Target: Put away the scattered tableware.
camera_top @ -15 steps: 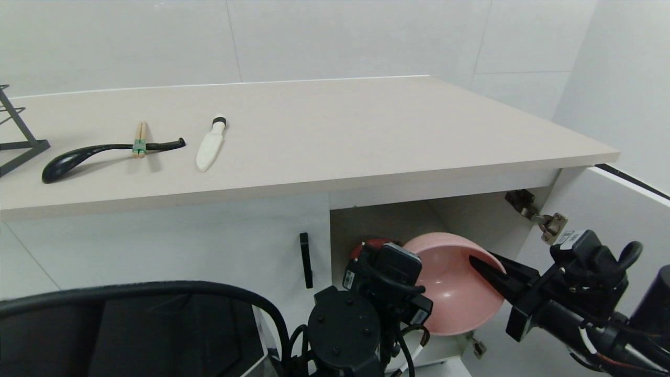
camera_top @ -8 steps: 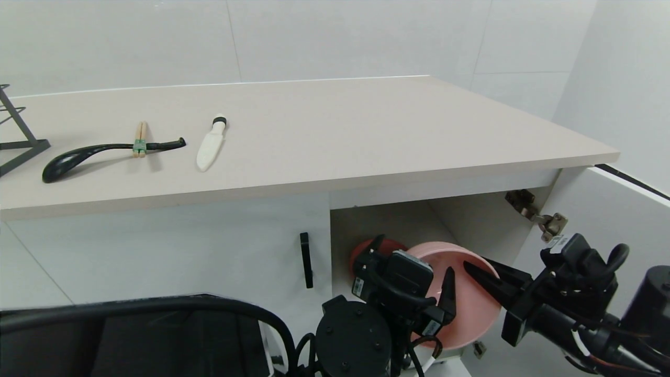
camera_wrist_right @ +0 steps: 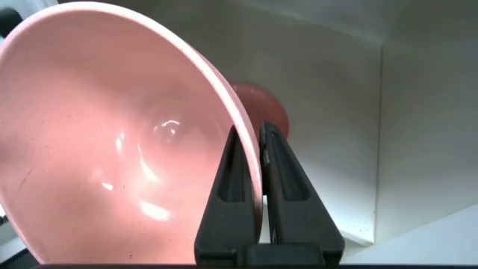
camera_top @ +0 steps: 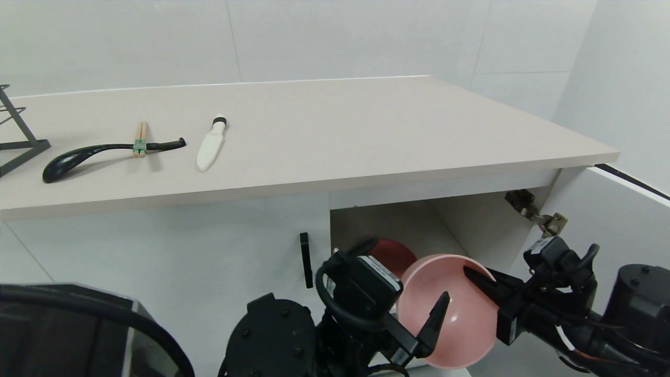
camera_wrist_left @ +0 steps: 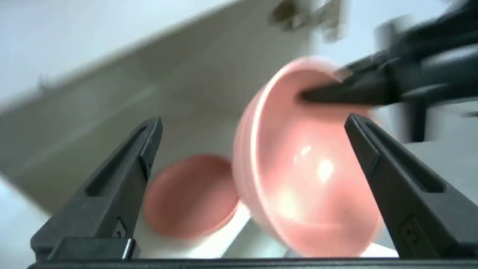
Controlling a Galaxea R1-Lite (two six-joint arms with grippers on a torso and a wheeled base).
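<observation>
**Task item.** Pink bowl, tipped on edge with its hollow facing the robot. It sits at the mouth of the open cabinet compartment, low on the right and under the counter.

**Right gripper**. Its claw is pinched onto the bowl's right rim. In the right wrist view one finger lies inside the wall and one outside.

**Left gripper**. Its claw is spread wide and grips nothing. It sits just near of the bowl on its left side, and the left wrist view shows the bowl framed between the two fingers.

**In the way.**
- A smaller red dish lies inside the compartment, behind the pink bowl and to its left.
- The left arm's wrist housing covers the bowl's near-left edge in the head view.

**Cabinet.**
- The right door is swung open to the right, with a metal hinge at its upper inner corner.
- The left door is closed and carries a black vertical handle.

**Counter top, left part, well apart from the bowl.**
- Black ladle, lying flat.
- Pair of wooden chopsticks with a green band, lying across the ladle's handle.
- White knife with a black collar, just right of the chopsticks.
- Black wire rack at the far left edge.

**Writing.** White stickers on both wrist housings carry print too small to read.
</observation>
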